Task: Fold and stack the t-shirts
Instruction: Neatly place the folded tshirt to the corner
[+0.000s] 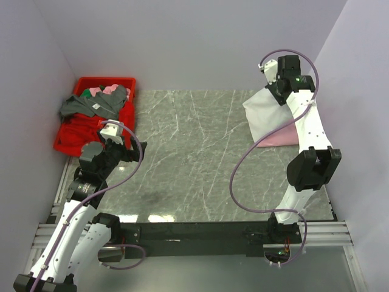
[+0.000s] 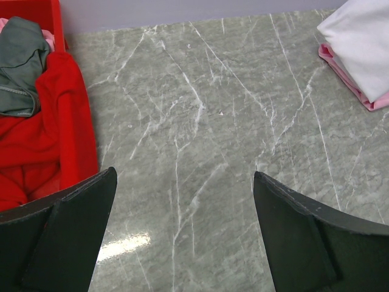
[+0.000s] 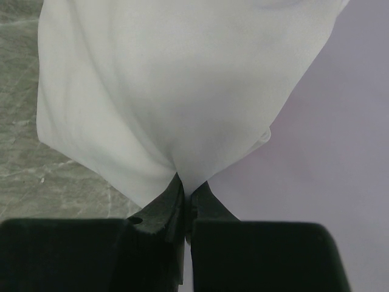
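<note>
The white t-shirt [image 1: 267,117] lies folded on top of the pale pink t-shirt [image 1: 281,139] at the table's far right. My right gripper [image 1: 275,85] is shut on the far edge of the white t-shirt [image 3: 164,91] and lifts that edge off the stack. In the left wrist view the white shirt [image 2: 364,42] covers the pink one [image 2: 349,79], whose edge peeks out. My left gripper [image 2: 185,182] is open and empty above bare marble table [image 2: 200,121], near the left side [image 1: 124,149].
A red bin [image 1: 76,137] at the far left holds red, grey-green and pink clothes [image 1: 94,104]. Lavender walls close in the back and both sides. The back wall [image 3: 340,121] is close behind the lifted shirt.
</note>
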